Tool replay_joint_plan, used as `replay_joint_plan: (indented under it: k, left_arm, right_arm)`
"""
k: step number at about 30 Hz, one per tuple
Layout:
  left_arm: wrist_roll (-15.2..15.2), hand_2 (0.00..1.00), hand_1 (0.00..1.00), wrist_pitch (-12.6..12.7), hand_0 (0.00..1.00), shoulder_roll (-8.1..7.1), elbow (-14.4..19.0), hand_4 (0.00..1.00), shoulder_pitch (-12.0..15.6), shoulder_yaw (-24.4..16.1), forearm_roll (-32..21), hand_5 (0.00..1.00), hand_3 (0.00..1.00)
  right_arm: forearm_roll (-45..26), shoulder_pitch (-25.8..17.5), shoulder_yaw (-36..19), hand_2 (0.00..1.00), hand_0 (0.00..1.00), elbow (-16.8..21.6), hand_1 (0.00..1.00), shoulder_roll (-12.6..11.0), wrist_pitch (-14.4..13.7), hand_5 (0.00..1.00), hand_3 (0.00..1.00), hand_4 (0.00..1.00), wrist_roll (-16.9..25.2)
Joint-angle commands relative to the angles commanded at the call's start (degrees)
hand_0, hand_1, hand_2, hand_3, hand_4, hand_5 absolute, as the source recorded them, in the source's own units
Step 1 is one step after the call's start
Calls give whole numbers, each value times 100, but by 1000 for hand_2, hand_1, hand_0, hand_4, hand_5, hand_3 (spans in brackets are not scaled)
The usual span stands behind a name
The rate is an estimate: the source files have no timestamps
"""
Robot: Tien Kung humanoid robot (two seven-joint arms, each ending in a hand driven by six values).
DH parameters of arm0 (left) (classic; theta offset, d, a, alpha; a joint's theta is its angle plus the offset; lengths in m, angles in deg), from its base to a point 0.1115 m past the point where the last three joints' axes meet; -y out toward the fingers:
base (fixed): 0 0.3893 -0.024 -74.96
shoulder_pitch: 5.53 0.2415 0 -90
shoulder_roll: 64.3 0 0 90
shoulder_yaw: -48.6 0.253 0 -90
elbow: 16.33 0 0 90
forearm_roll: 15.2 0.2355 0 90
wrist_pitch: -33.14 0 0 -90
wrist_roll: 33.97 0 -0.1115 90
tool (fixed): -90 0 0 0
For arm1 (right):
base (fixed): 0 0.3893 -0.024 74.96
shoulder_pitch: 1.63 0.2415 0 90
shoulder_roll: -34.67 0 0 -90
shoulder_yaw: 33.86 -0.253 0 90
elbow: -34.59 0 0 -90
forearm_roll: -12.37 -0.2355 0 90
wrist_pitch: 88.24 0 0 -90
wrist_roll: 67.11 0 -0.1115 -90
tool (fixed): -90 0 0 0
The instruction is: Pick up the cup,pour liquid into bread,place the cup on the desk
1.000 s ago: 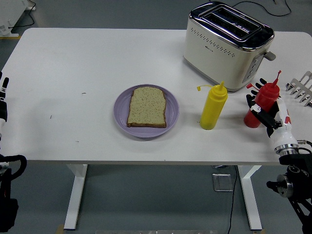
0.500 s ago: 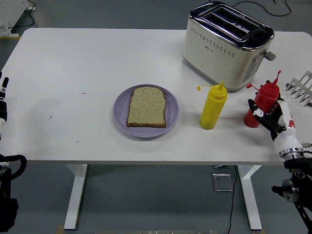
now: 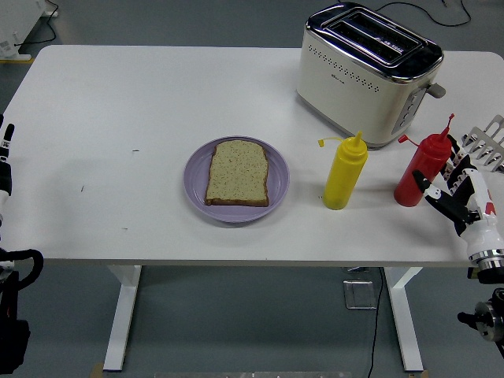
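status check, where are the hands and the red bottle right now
Right robot hand open, just right of the red plastic squeeze bottle, not gripping. Left robot hand idle at table's left edge. Bottle upright; yellow squeeze bottle between it and bread slice.

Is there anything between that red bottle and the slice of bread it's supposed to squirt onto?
Yes. The yellow squeeze bottle stands upright on the white table, roughly on the straight line from the red squeeze bottle to the bread on the purple plate. Nothing stands between the right hand and the red bottle.
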Motion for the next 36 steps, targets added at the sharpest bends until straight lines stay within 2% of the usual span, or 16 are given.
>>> replay_joint_plan:
  k: [10, 12, 20, 21, 23, 26, 28, 29, 30, 36]
  left_arm:
    - [2, 727, 729, -1, 780, 0, 2, 555, -3, 24, -1, 998, 683]
    - [2, 727, 728, -1, 780, 0, 2, 554, -4, 29, -1, 998, 683]
    - [4, 727, 728, -1, 780, 0, 5, 554, 3, 44, -1, 998, 683]
    - [4, 727, 728, -1, 780, 0, 5, 554, 5, 50, -1, 998, 683]
    - [3, 727, 728, -1, 779, 0, 4, 554, 7, 54, -2, 998, 683]
    - [4, 727, 728, -1, 779, 0, 5, 554, 10, 50, -2, 998, 683]
    - [4, 727, 728, -1, 779, 0, 7, 554, 10, 46, -2, 998, 683]
    - [5, 727, 729, -1, 780, 0, 8, 554, 9, 43, -2, 998, 683]
    - [5, 727, 729, 0, 780, 0, 9, 554, 9, 41, -2, 998, 683]
    - [4, 728, 731, -1, 780, 0, 11, 554, -5, 25, -1, 998, 684]
  right_arm:
    - [-196, -601, -396, 987, 956, 521, 901, -220, 81, 248, 998, 836, -43]
    - [-358, -690, -490, 948, 926, 630, 874, -236, 105, 254, 998, 849, -41]
    - [-1784, -917, -1040, 937, 901, 1144, 853, -288, 432, 275, 990, 842, -240]
    - [-2027, -919, -1168, 937, 901, 1225, 853, -296, 555, 275, 990, 842, -341]
    - [-2511, -916, -1286, 900, 879, 1284, 834, -298, 681, 312, 968, 823, -453]
    - [-3219, -891, -1500, 900, 879, 1344, 834, -287, 964, 312, 968, 823, -741]
    - [-3696, -868, -1589, 900, 879, 1370, 834, -280, 1058, 312, 968, 823, -857]
    - [-3956, -852, -1632, 888, 870, 1386, 829, -276, 1098, 364, 952, 797, -904]
    - [-4170, -838, -1659, 888, 870, 1399, 829, -276, 1125, 364, 952, 797, -936]
    - [-4604, -737, -1772, 884, 867, 1387, 827, -249, 1232, 365, 944, 795, -1067]
